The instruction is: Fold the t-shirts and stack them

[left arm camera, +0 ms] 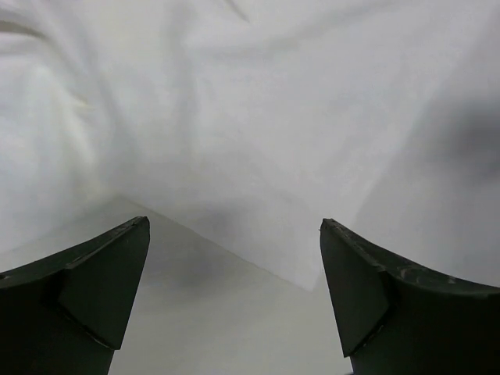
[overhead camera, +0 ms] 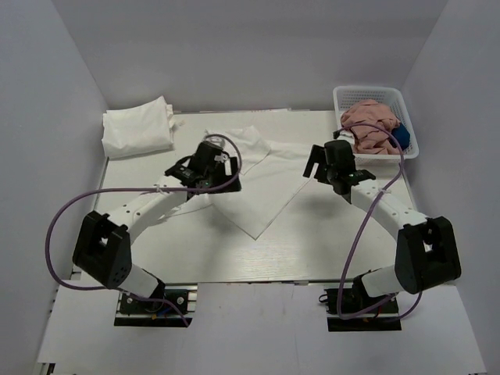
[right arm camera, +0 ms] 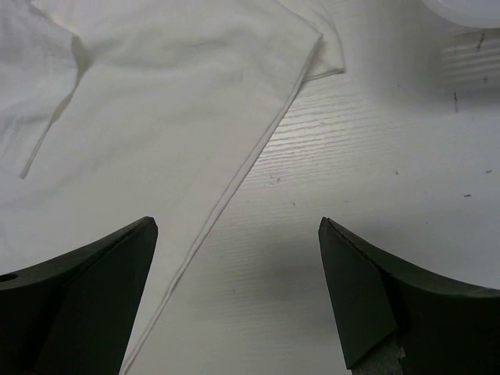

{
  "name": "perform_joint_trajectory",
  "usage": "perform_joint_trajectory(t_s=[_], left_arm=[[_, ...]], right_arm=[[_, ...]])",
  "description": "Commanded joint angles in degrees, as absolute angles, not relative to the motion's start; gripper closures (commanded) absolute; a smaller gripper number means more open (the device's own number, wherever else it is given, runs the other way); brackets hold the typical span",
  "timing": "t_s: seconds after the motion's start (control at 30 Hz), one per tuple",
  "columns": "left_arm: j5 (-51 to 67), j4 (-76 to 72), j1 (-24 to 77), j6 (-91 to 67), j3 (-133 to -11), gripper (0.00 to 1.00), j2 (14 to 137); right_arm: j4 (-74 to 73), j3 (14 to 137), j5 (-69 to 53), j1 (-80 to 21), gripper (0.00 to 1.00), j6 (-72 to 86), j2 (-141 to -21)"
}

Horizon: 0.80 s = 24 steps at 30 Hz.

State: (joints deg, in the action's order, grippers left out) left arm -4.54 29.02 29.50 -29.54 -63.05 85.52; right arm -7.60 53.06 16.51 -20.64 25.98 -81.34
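T-shirt [overhead camera: 264, 191] lies spread mid-table; folded bundle [overhead camera: 139, 131] shows only from above.

A: How many tees are seen?
B: Two, both white. A folded bundle [overhead camera: 138, 129] is laid at the far left, slightly rumpled.
A: The other?
B: An open tee [overhead camera: 262, 187] is spread flat in the middle, turned diagonally, one corner pointed nearward.

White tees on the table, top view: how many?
2. A folded bundle at the far-left corner, and a spread tee mid-table. The bundle may hide more than one shirt; cannot tell. The basket at far right shows pink and blue cloth.
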Motion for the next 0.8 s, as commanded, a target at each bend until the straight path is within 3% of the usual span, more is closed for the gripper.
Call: perform_joint_trajectory(t_s=[0.0,0.37,0.53,0.77], left_arm=[[3.0,29.1,38.0,-28.2,-63.4,0.00,87.4],[-5.7,35.0,51.1,-27.0,-70.0,0.07,102.2],[-6.0,36.1,51.1,-27.7,-71.5,0.23,107.4],[-2.7,33.9,51.1,-27.1,-65.5,0.90,107.4]], right_arm=[[-9.2,52.9,15.8,-19.4,0.10,28.3,-77.5],[-9.0,44.3,13.6,-17.2,0.10,29.2,-68.9],[-9.2,44.3,13.7,-16.7,0.10,28.9,-68.6],[-9.6,43.8,15.0,-15.6,0.10,28.7,-69.5]])
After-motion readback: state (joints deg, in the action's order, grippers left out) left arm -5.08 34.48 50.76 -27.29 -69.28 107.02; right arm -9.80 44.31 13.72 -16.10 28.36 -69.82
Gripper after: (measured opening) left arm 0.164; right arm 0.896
